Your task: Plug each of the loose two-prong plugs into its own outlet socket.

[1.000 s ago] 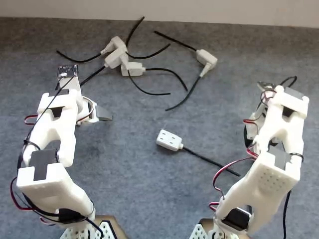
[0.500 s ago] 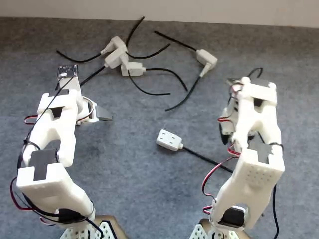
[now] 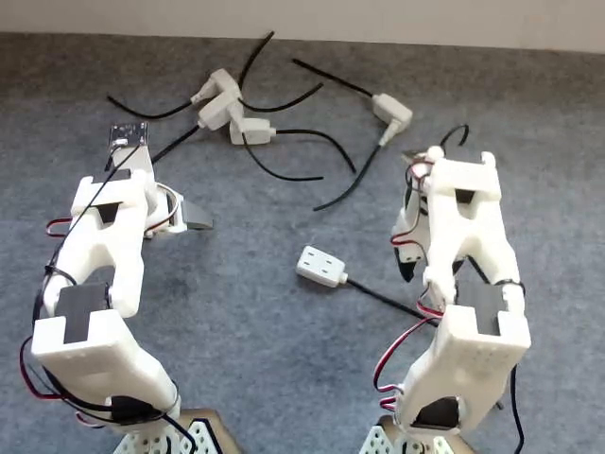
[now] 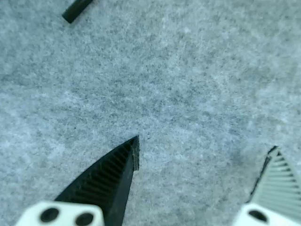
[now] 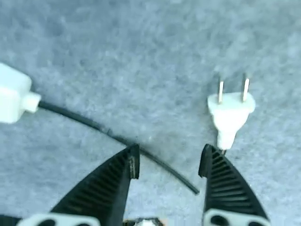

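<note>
A white outlet socket block (image 3: 319, 266) lies mid-table, its black cable (image 3: 392, 302) running right under the right arm. White plugs already joined to sockets lie at the back: a cluster (image 3: 225, 106) (image 3: 253, 130) and one pair farther right (image 3: 392, 112). My right gripper (image 3: 411, 257) hangs open just right of the block. In the right wrist view, my open right gripper (image 5: 169, 162) is above the block's cable (image 5: 113, 136), with a white two-prong plug (image 5: 230, 112) just beyond one fingertip and the block (image 5: 11, 101) at the edge. My left gripper (image 3: 181, 214) (image 4: 204, 144) is open over bare carpet.
Grey carpet (image 3: 255, 359) covers the table. Black cords (image 3: 302, 156) from the back plugs curl across the far middle. A black cord end (image 4: 77, 8) shows in the left wrist view. The light wall edge (image 3: 378, 19) bounds the back.
The right arm has swung left, from the table's right side to just beside the outlet block. The left arm has not moved.
</note>
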Controlling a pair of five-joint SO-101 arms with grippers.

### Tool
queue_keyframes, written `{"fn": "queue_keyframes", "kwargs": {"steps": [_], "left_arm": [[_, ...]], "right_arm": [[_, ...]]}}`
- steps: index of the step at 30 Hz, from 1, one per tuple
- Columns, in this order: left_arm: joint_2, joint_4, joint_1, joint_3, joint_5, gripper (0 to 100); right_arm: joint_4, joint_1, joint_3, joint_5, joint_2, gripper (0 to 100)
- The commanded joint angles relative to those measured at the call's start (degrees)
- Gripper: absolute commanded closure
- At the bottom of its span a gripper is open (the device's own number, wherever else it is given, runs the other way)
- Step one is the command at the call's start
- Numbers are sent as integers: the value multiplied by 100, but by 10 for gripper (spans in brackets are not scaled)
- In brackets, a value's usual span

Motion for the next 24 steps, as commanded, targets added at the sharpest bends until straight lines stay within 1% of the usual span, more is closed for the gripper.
{"fn": "queue_keyframes", "kwargs": {"steps": [1,5,9,11,15,17,20,24], "left_arm": [[-259,-70,84,-22,-9,603],[-259,-70,84,-22,-9,603],[-259,-70,84,-22,-9,603],[-259,-70,84,-22,-9,603],[-259,-70,84,-22,-9,603],[-259,-70,84,-22,-9,603],[-259,-70,84,-22,-9,603],[-259,-70,84,-22,-9,603]], "right_arm": [[-673,101,215,-9,-321,789],[-1147,198,567,0,-312,789],[-1411,409,822,563,-312,789],[-1411,567,831,712,-312,789],[-1411,989,681,765,-312,789],[-1411,1147,567,1029,-312,789],[-1411,1279,523,1345,-312,789],[-1411,1420,532,1424,-303,789]]}}
